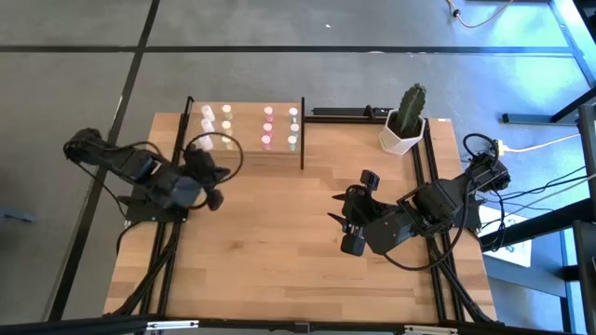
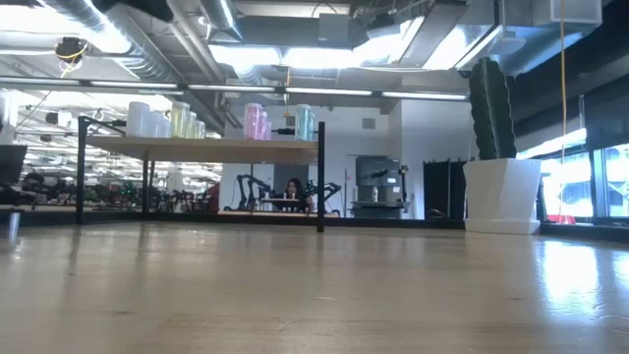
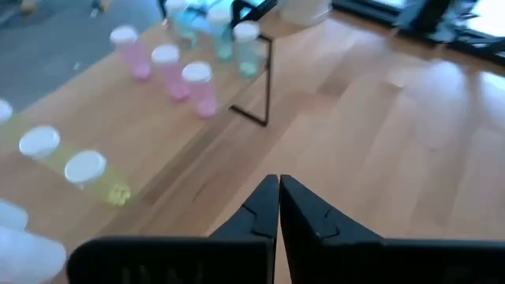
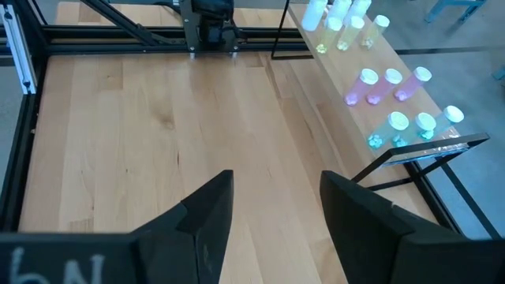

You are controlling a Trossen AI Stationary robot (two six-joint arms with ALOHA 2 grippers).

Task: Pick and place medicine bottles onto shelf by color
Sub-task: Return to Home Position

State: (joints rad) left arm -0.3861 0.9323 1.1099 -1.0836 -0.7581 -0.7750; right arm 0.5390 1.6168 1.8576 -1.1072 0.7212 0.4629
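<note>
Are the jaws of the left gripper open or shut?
Shut. In the left wrist view, the left gripper shows its jaws pressed together with nothing between them.

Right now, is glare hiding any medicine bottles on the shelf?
High view: glare washes the medicine bottles pale against the shelf, though the pink row still reads. Low view: ceiling lamps backlight them, and window glare streaks the table at right. Right wrist view: the bottles glow, colour rows distinct.
</note>
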